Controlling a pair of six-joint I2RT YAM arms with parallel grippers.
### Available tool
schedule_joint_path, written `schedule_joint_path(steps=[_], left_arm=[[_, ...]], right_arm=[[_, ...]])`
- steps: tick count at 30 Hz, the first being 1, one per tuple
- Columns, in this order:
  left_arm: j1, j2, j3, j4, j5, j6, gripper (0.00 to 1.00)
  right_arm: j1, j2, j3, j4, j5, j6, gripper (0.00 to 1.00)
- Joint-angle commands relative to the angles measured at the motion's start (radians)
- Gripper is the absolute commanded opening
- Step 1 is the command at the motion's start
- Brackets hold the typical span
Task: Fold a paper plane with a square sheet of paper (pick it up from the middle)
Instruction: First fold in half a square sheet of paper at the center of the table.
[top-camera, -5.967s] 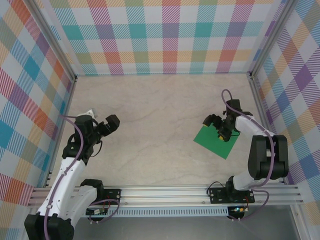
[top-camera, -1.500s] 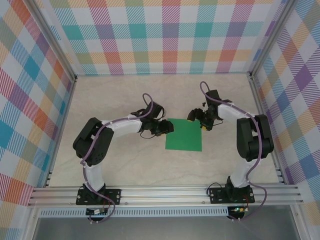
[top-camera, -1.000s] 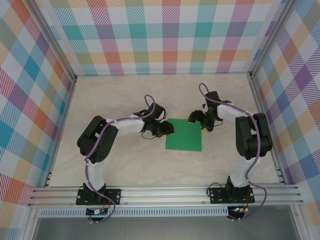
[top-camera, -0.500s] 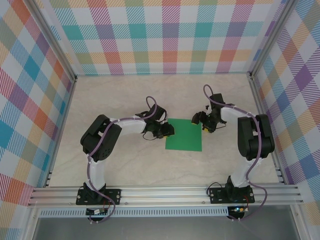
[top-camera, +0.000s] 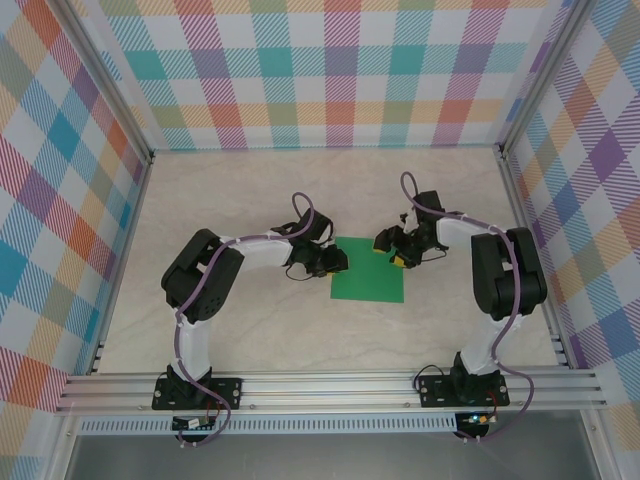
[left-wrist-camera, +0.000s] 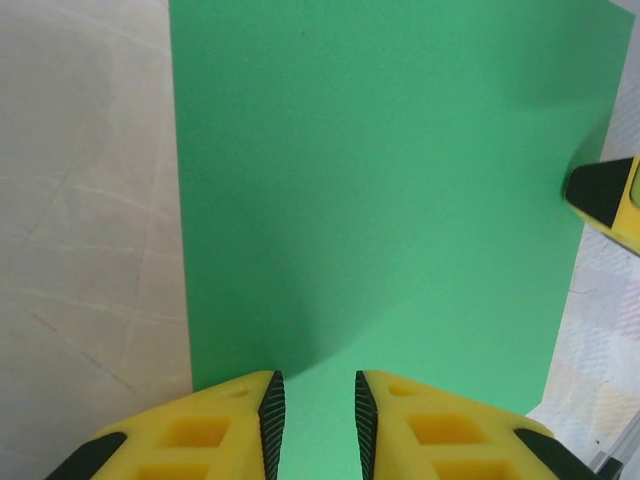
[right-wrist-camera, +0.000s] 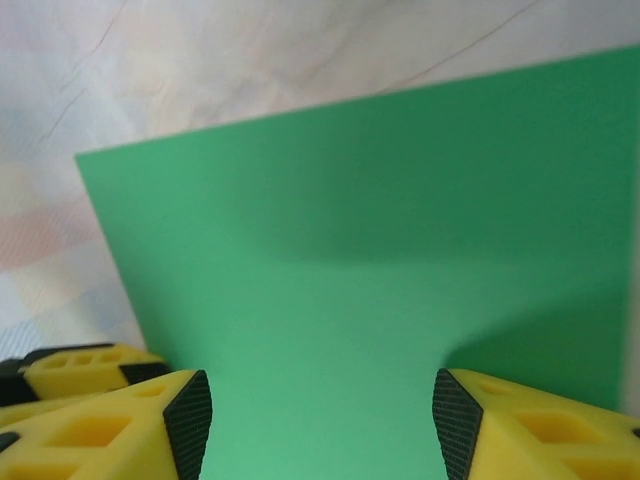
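Two grippers hang over the sheet. The left gripper (top-camera: 337, 261), jaws parted only narrowly, sits at its left edge. The right gripper (top-camera: 392, 252), jaws wide apart, is above its far right part. The square sheet of paper (top-camera: 367, 278) lies flat and unfolded mid-table (top-camera: 260, 320), edges parallel to the table's, with no longer axis.

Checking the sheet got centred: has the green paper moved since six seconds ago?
Yes. The square sheet of paper slid left, away from the right wall, toward the table middle.
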Motion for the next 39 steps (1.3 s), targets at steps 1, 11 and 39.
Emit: schedule_joint_path(steps=[1,11,39], left_arm=[[-0.012,0.034,0.014,-0.048,-0.008,0.018,0.28],[-0.011,0.033,0.024,-0.071,-0.011,0.035,0.28],[-0.016,0.037,0.035,-0.076,0.003,0.035,0.28]], right_arm=[[-0.001,0.005,-0.003,0.011,-0.044,-0.014,0.63],[-0.027,0.003,0.132,-0.128,0.243,-0.08,0.65],[0.027,0.033,0.074,-0.078,0.081,-0.046,0.59]])
